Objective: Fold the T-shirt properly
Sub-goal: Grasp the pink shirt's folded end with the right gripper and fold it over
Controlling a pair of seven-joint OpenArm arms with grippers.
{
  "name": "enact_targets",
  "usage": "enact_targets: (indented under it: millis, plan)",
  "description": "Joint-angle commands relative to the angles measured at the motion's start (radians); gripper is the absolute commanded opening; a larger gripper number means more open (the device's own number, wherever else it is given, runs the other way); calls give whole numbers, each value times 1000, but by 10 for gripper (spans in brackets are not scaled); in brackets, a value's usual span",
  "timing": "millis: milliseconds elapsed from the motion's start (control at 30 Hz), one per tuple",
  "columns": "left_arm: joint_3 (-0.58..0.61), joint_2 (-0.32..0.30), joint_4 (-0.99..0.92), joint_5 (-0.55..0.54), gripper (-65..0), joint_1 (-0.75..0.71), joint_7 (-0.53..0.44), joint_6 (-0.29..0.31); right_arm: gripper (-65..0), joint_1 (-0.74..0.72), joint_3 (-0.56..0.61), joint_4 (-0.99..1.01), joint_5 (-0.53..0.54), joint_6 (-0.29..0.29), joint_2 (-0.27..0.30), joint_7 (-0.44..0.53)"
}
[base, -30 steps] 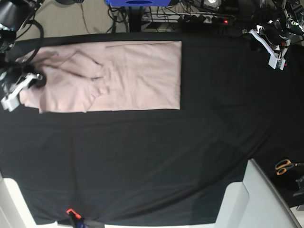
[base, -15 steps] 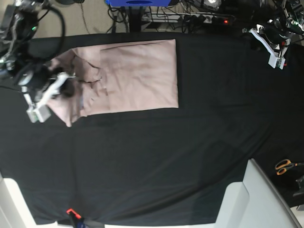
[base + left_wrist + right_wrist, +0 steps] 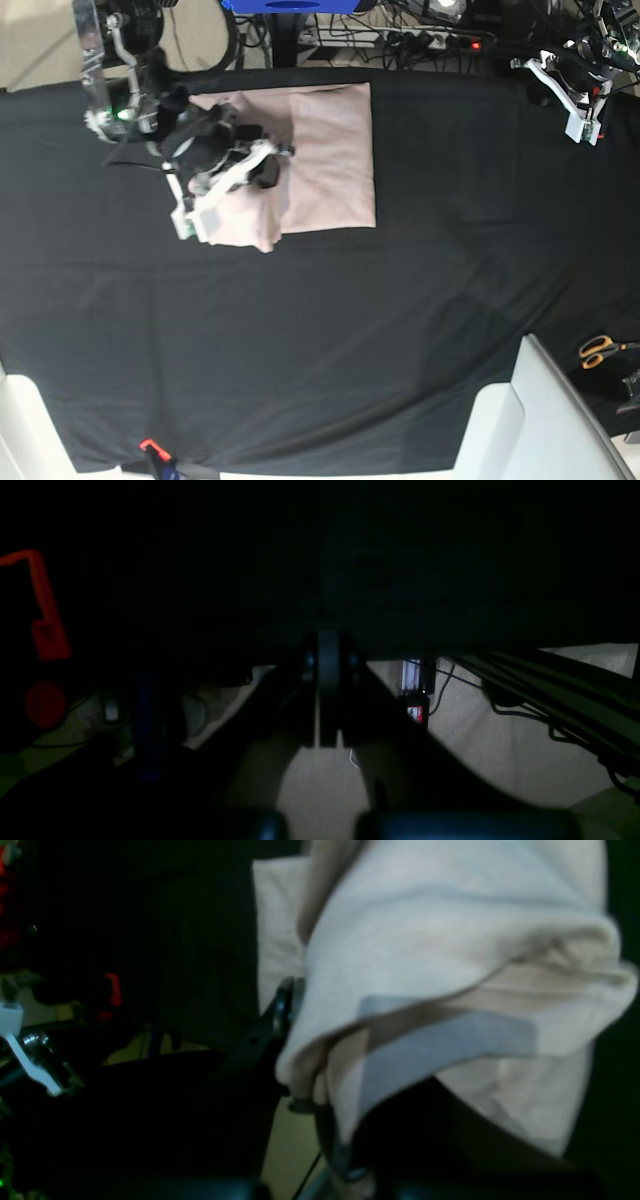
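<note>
My right pincer (image 3: 268,168) is clamped on a gathered edge of the pale pink T-shirt (image 3: 330,160), lifting the collar end above the part that lies flat on the far side of the black-covered surface (image 3: 330,330). The wrist view shows bunched layers draping off the jaws, grey shadows falling across them. To fold it well, I judge I should carry this end level across toward the free hem, keep the side edges lined up with the layer below, and lower before letting go so nothing rolls under. My left pincer (image 3: 585,125) is parked at the far corner, closed on nothing, well apart from the cloth.
</note>
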State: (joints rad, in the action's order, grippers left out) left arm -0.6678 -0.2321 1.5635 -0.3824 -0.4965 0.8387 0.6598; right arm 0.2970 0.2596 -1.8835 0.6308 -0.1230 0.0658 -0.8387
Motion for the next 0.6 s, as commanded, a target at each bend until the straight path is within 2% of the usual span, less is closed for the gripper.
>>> enact_targets:
  millis: [0, 100, 233, 333, 567]
  plan:
    - [-8, -14, 12, -8, -650, -4, -11, 5, -644, -22, 22, 3, 14, -11, 1, 25]
    - [-8, -17, 12, -8, -650, -4, -11, 5, -644, -43, 77, 65, 14, -34, 21, 48]
    - [-8, -17, 12, -8, -650, -6, -11, 5, -644, -48, 96, 111, 14, -34, 32, 95]
    - [-8, -19, 12, -8, -650, -3, -11, 5, -644, -72, 99, 143, 14, -34, 30, 94]
    - [-8, -19, 12, -7, -650, 2, -11, 5, -645, -138, 217, 183, -22, -36, 44, 92]
